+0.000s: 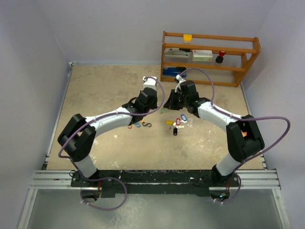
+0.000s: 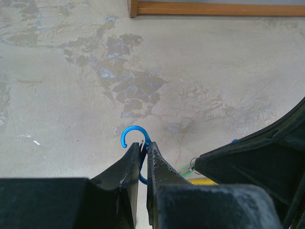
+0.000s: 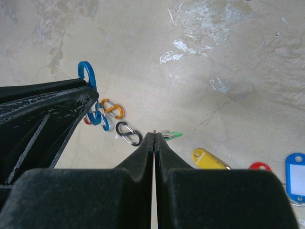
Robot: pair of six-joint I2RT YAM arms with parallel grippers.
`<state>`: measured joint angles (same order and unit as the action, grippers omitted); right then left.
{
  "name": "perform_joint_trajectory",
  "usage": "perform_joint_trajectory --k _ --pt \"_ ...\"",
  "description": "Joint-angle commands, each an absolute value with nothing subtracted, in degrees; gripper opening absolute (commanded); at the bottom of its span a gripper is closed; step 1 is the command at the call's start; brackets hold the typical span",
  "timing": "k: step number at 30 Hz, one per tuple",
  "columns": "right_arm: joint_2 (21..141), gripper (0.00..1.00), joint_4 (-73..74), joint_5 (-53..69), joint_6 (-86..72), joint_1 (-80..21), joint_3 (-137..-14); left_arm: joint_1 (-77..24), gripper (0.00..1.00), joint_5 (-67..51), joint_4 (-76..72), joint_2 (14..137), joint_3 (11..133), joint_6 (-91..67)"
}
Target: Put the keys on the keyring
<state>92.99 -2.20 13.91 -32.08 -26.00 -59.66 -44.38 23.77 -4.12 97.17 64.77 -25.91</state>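
My left gripper [image 2: 143, 145] is shut on a blue S-shaped clip [image 2: 135, 131], the keyring, whose open hook sticks up past the fingertips. It shows again in the right wrist view as the blue clip [image 3: 86, 71] above the left fingers [image 3: 57, 105]. My right gripper [image 3: 155, 133] is shut on a thin silver key; its metal tip pokes out and its green tag [image 3: 172, 135] hangs beside the tips. The two grippers meet close together above mid-table [image 1: 163, 109]. Yellow [image 3: 208, 159], red [image 3: 259, 166] and blue [image 3: 296, 176] tagged keys lie on the table, and a black fob [image 1: 175, 132] lies near them.
Loose clips lie left of the keys: orange [image 3: 113, 109], black [image 3: 128, 133] and blue [image 3: 97, 118]. A wooden shelf [image 1: 209, 55] with small items stands at the back right; its bottom rail [image 2: 214, 7] lies ahead of the left gripper.
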Motion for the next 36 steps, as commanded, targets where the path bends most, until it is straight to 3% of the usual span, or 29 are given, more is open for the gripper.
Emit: perform_joint_trajectory --k 1,36 --pt "92.63 0.00 -1.65 13.90 -30.92 -26.28 -61.54 -44.56 0.00 25.19 -5.72 94.73 64.64 -25.56" --pt "91.19 0.00 -1.20 12.74 -28.45 -26.32 -60.30 -44.56 0.00 25.93 -4.37 95.20 65.40 -25.74"
